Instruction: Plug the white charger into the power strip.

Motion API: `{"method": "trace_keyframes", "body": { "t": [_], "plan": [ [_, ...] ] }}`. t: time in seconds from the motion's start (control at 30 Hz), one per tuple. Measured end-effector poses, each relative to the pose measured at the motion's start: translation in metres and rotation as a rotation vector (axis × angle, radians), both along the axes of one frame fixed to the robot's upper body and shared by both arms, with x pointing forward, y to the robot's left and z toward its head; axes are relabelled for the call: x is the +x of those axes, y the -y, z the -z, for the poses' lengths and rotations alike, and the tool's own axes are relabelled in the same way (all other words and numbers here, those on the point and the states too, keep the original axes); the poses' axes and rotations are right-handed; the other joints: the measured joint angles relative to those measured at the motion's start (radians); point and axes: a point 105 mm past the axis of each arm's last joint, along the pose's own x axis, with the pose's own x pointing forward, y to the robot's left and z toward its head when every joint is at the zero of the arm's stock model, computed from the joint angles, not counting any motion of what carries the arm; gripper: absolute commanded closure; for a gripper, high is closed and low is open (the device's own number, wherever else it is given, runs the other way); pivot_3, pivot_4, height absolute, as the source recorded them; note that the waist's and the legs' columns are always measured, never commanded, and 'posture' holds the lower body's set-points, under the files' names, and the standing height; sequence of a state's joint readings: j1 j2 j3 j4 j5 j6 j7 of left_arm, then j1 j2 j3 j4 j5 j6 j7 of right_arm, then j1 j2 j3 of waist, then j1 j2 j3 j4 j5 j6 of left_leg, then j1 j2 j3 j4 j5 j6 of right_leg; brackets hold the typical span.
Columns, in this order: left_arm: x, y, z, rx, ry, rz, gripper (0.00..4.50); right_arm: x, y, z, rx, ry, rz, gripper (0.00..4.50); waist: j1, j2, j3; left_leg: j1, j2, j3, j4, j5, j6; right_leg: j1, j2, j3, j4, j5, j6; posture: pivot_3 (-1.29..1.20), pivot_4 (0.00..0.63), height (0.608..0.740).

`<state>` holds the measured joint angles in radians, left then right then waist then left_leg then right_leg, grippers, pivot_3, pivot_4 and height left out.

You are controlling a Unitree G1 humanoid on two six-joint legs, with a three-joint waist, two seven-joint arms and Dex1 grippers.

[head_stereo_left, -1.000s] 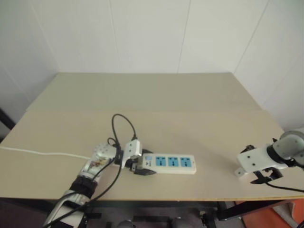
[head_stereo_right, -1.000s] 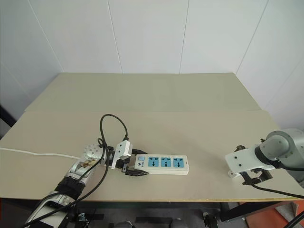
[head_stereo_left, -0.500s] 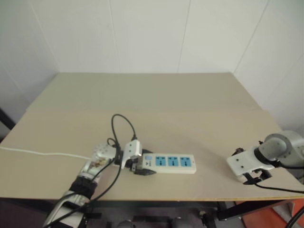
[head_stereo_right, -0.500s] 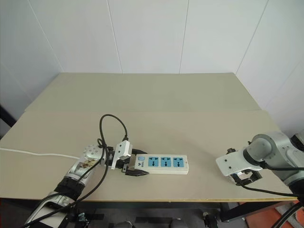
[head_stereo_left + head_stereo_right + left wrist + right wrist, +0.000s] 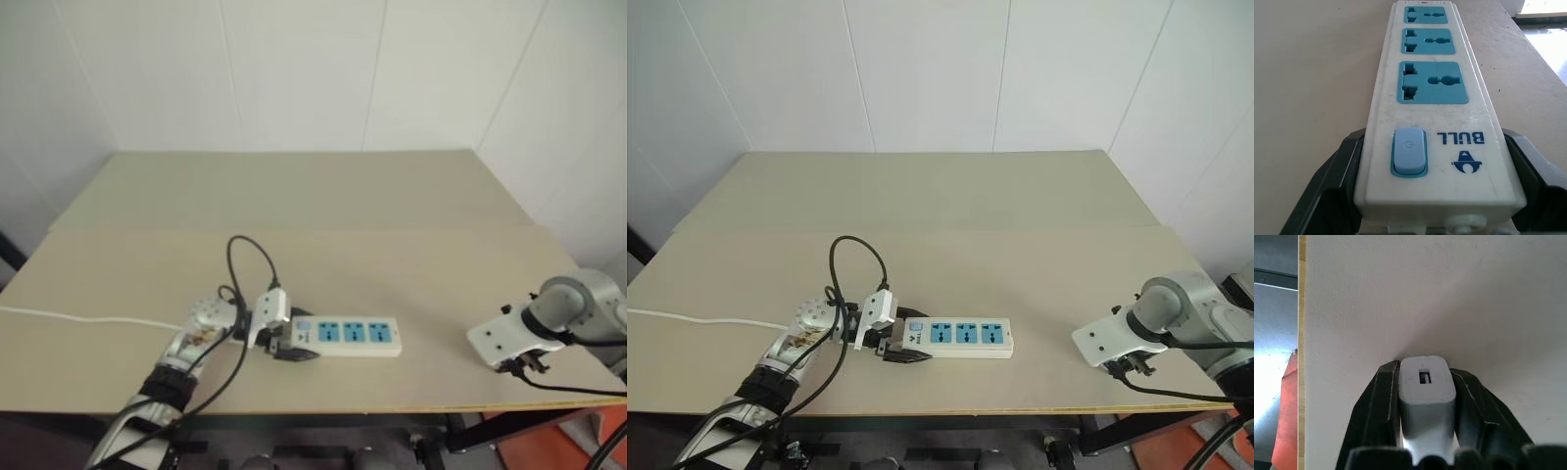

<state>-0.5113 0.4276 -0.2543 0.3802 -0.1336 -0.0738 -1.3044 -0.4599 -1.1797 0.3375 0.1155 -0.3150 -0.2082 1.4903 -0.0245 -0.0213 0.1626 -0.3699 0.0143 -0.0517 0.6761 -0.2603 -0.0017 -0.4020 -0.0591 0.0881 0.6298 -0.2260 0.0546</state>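
The power strip [image 5: 348,336] is a long white bar with three blue sockets, lying flat near the table's front edge. My left gripper [image 5: 287,346] is shut on its switch end, one black finger [image 5: 1337,181] on each side of the bar [image 5: 1432,98]. Far to the right, my right gripper [image 5: 1125,364] points down at the table by the front right corner. It is shut on the white charger [image 5: 1425,387], a small rounded white block with a slot in its visible face. The black fingers [image 5: 1378,401] press its two sides, and its lower end meets the tabletop.
A thin white cord [image 5: 78,315] runs left from the strip across the beige table [image 5: 392,264]. A black cable [image 5: 250,259] loops up behind my left wrist. The table's front edge [image 5: 1301,333] lies close beside the charger. White walls stand behind the table.
My right gripper has shifted a little left and lower, and its fingers have closed on the white charger. The left gripper and the power strip have stayed put.
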Motion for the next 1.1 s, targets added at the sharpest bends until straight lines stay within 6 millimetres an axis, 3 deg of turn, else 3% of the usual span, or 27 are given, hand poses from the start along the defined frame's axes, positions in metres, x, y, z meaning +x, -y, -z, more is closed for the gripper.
{"method": "trace_keyframes", "body": {
  "t": [0.27,0.37,0.53,0.6,0.83,1.1],
  "plan": [
    [0.000,-0.002,0.000,0.003,-0.005,-0.005,1.19,0.003,-0.003,-0.002,0.043,0.011,0.020,3.33,-0.003,0.000,0.000,0.000,0.000,0.000,0.000,0.000,0.000,0.000,0.000,0.000,0.000,0.000,0.000,0.00,0.150,0.740],
    [0.002,-0.004,-0.001,0.008,-0.001,-0.007,1.19,0.017,-0.028,-0.015,0.205,0.068,0.039,3.33,-0.014,0.000,0.000,0.000,0.000,0.000,0.000,0.000,0.000,0.000,0.000,0.000,0.001,0.000,0.000,0.00,0.150,0.740],
    [0.004,-0.003,-0.002,0.010,0.008,-0.002,1.19,0.028,-0.078,-0.064,0.604,0.131,0.021,3.33,-0.015,-0.001,0.000,-0.001,0.000,-0.002,-0.001,0.000,0.001,0.000,0.000,-0.001,0.000,0.000,-0.001,0.00,0.150,0.740],
    [0.005,-0.003,-0.002,0.011,0.009,-0.005,1.19,0.029,-0.095,-0.074,0.741,0.123,0.019,3.33,-0.013,-0.001,0.000,-0.001,0.000,-0.002,-0.001,0.000,0.001,-0.001,0.000,-0.001,0.000,0.000,-0.001,0.00,0.150,0.740],
    [0.008,-0.005,-0.002,0.012,0.012,-0.009,1.19,0.039,-0.144,-0.091,1.227,0.164,0.125,3.33,-0.013,-0.001,0.000,-0.001,0.000,-0.003,-0.001,0.000,0.001,-0.001,0.000,-0.001,0.001,0.000,-0.001,0.00,0.150,0.740],
    [0.008,-0.003,-0.002,0.005,0.010,-0.010,1.19,0.035,-0.181,-0.086,1.447,0.059,0.190,3.33,-0.012,0.000,0.000,-0.002,0.000,-0.003,-0.001,0.000,0.001,-0.001,0.000,-0.002,0.001,0.000,-0.001,0.00,0.150,0.740]
  ]
}}
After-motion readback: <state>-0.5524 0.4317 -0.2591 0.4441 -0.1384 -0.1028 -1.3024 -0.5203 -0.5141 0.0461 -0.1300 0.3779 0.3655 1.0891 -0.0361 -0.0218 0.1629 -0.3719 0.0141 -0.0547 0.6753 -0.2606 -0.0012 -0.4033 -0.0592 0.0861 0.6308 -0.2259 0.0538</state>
